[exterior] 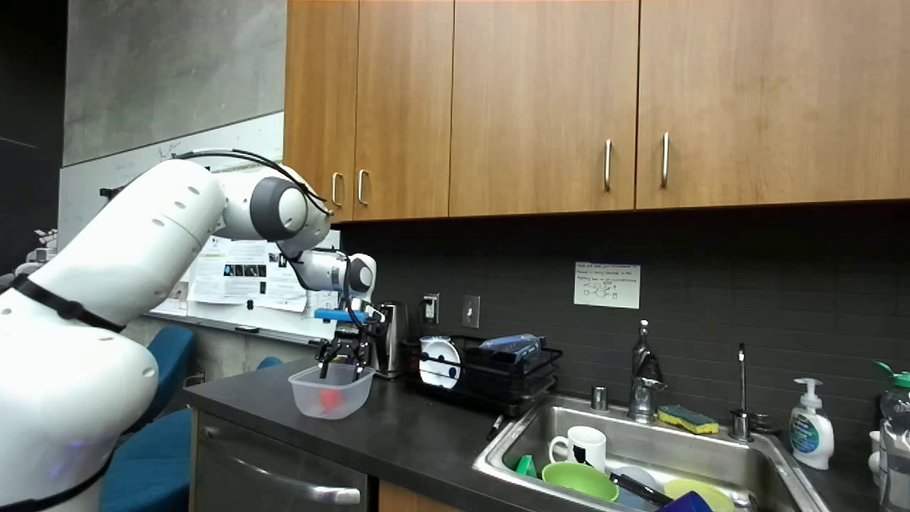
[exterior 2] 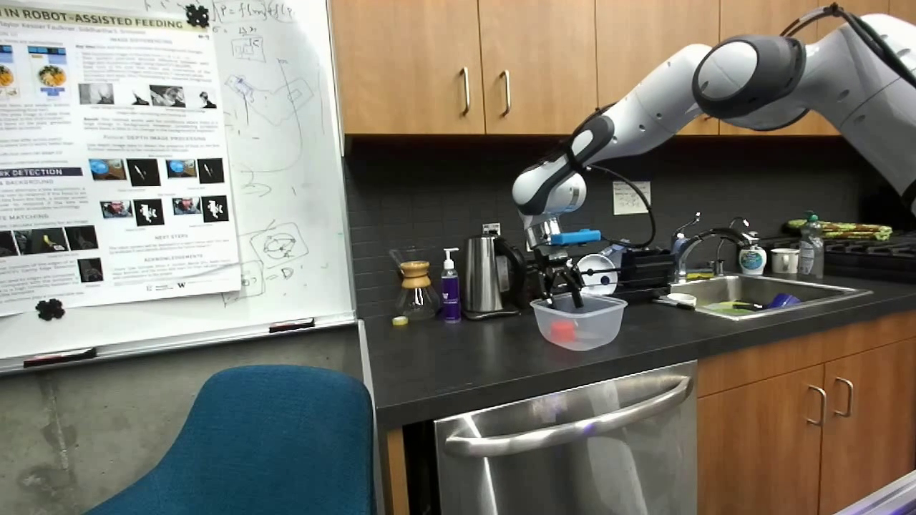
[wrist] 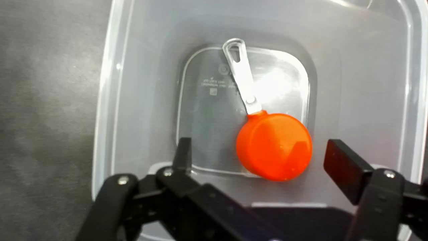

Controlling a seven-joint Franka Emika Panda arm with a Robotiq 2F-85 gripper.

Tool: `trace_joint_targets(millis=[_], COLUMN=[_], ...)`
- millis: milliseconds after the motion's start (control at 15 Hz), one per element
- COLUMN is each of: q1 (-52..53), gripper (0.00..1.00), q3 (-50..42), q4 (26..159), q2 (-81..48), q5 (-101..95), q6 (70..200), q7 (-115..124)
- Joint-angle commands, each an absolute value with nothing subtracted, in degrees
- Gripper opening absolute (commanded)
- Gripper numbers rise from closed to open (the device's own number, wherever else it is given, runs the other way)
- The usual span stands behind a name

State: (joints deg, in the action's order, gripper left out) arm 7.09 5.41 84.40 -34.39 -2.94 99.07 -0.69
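Observation:
A clear plastic container (wrist: pixel 106 83) stands on the dark counter; it shows in both exterior views (exterior: pixel 302 395) (exterior 2: pixel 602 330). Inside it lies an orange measuring cup (wrist: pixel 274 147) with a silvery-white handle (wrist: pixel 242 73), the cup's flat round base facing the wrist camera. The cup shows red through the container wall in both exterior views (exterior: pixel 330 400) (exterior 2: pixel 563 330). My gripper (wrist: pixel 259 154) is open and empty, pointing down, with its fingertips at the container's opening in both exterior views (exterior: pixel 341 368) (exterior 2: pixel 564 297). In the wrist view the cup appears between the fingers, touching neither.
A steel kettle (exterior 2: pixel 483 275) and a black dish rack (exterior: pixel 490 387) with a white plate (exterior: pixel 439 361) stand behind the container. A sink (exterior: pixel 498 459) holds a white mug (exterior: pixel 587 446) and a green bowl (exterior: pixel 579 479). Wooden cabinets (exterior: pixel 544 107) hang above.

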Motion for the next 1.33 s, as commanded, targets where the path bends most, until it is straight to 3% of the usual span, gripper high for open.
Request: trace_joint_targets(millis=[0, 667, 1267], q1=[7.7, 10.3, 10.1], gripper=[1.00, 1.00, 1.00], q3=[5.0, 5.1, 5.3], q4=[79.7, 82.1, 96.7], q2=[-37.1, -36.7, -28.7], q5=[-3.1, -3.8, -2.8], q6=[97.4, 99.5, 105.0], q7=[-0.7, 1.0, 4.4])
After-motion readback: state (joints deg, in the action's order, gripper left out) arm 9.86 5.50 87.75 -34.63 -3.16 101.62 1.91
